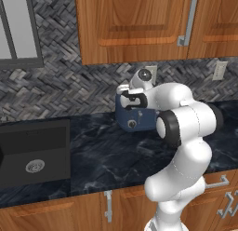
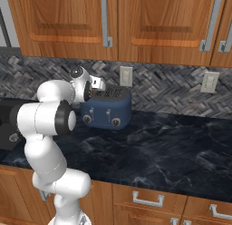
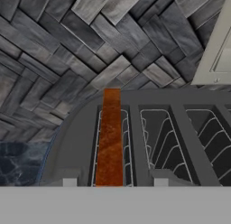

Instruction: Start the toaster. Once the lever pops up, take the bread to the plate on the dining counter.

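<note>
- The dark blue toaster (image 2: 108, 110) stands on the black marble counter (image 2: 172, 147), close to the herringbone backsplash (image 1: 60, 92), below a white wall outlet (image 2: 125, 76).
- The bread (image 3: 109, 137) sits upright in the left slot of the toaster – its brown edge rises a little above the top.
- The gripper (image 3: 113, 182) is just above the toaster top; its fingertips (image 3: 69, 182) stand on both sides of the bread slot. If they already press the bread, I cannot tell.
- A black sink (image 1: 35, 153) is in the counter, well apart from the toaster on the left.
- Wooden cabinets (image 2: 68, 20) hang above.
</note>
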Available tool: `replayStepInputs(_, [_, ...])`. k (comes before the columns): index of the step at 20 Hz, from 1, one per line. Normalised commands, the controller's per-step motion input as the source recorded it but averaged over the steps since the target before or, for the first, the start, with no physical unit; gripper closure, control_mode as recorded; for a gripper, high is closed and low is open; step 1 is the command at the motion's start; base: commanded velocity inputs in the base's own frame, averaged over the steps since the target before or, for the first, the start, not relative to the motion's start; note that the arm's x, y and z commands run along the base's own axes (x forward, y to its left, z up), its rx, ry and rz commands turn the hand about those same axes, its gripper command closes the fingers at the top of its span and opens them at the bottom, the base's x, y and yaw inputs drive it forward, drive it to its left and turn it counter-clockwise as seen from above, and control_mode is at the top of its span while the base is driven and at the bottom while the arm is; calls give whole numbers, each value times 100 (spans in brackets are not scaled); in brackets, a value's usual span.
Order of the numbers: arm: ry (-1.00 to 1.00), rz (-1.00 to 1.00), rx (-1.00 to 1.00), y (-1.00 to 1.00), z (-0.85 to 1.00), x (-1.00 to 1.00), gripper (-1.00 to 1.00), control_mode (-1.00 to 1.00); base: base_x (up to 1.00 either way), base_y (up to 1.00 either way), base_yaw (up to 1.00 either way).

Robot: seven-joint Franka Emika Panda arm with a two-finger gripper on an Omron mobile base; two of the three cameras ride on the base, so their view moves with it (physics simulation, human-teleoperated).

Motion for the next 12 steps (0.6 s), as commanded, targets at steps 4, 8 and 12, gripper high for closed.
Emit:
replayStepInputs(4, [0,0,0,0,0,0,100,-100,0,0,0])
replayStepInputs(8, [0,0,0,0,0,0,100,-100,0,0,0])
replayStepInputs(12, [0,0,0,0,0,0,100,-100,0,0,0])
